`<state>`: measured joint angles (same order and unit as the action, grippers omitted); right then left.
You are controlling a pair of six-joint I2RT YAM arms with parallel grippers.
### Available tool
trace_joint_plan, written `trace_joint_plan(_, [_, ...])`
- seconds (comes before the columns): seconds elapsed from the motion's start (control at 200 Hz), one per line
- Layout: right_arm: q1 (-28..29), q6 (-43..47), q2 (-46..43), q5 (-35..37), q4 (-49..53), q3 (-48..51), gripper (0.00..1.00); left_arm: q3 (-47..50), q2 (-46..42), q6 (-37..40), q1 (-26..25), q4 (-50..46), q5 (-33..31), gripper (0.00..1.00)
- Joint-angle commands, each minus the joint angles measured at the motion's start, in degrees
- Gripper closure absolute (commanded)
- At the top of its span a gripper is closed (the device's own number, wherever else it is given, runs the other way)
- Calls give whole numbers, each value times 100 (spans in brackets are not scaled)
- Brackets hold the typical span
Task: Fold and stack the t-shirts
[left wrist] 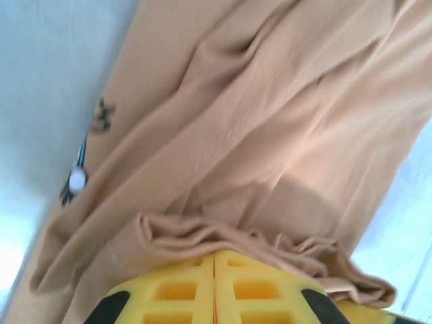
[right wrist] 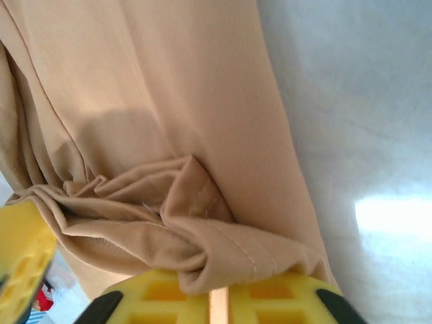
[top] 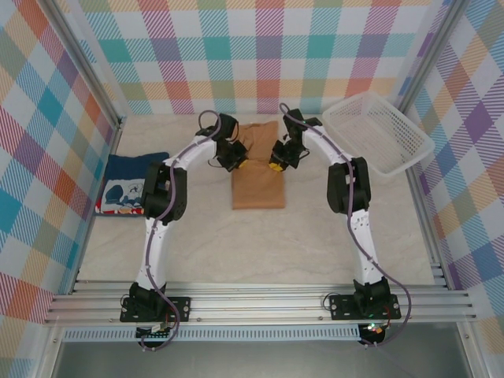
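1. Your left gripper (top: 240, 164) has its fingers pressed together on a bunched fold of the tan-orange t-shirt (top: 258, 190).
2. Your right gripper (top: 276, 164), just beside the left one, pinches a hemmed fold of the same shirt.
3. The navy t-shirt (top: 130, 183) lies folded, well apart on the left gripper's outer side.

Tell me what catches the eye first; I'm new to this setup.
The left gripper and right gripper are both shut on a tan shirt lying in the middle. A folded navy shirt lies at the left edge, and a white basket sits at the far right.
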<state>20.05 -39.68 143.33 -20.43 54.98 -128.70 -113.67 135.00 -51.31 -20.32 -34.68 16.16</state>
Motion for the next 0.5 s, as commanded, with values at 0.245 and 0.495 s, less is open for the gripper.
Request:
trace_joint_plan(0.245, [-116, 440, -1039, 47, -352, 863, 68, 715, -1039, 451, 133, -397, -391, 76])
trace_joint_plan(0.495, [-89, 316, -2593, -641, -1431, 4067, 47, 3395, -2380, 353, 46, 194, 329, 53])
